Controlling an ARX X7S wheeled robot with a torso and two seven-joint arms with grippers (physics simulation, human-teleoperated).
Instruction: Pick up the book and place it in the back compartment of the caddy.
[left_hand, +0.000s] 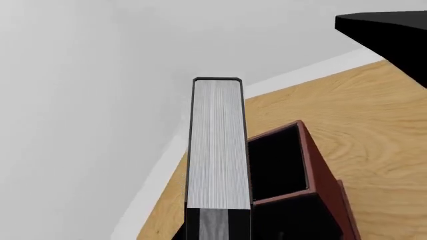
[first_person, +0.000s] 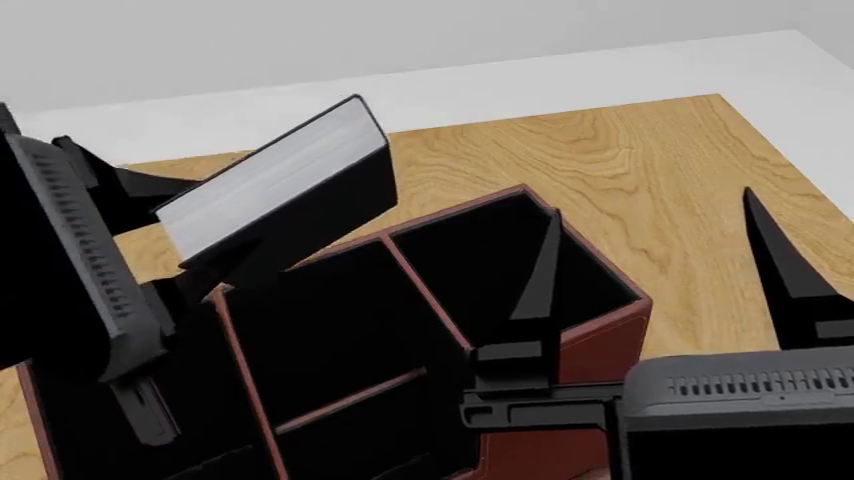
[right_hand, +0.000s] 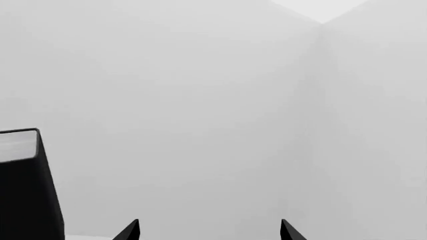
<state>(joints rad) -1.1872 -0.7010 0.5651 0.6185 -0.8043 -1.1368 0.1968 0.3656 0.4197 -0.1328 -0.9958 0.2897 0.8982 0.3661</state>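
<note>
Head view showed the left gripper (first_person: 200, 275) clamping the book (first_person: 274, 180), lifted and tilted above the caddy (first_person: 587, 340); lowering into the back compartment remained, while the right gripper (first_person: 667, 270) gaped empty.

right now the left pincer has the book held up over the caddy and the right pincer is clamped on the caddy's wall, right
Not quite. The right pincer is open and grips nothing, as the head view shows. The left pincer does hold the book up over the caddy.

Dark book (first_person: 287, 185) tilts above the red-brown caddy (first_person: 587, 340).
</note>
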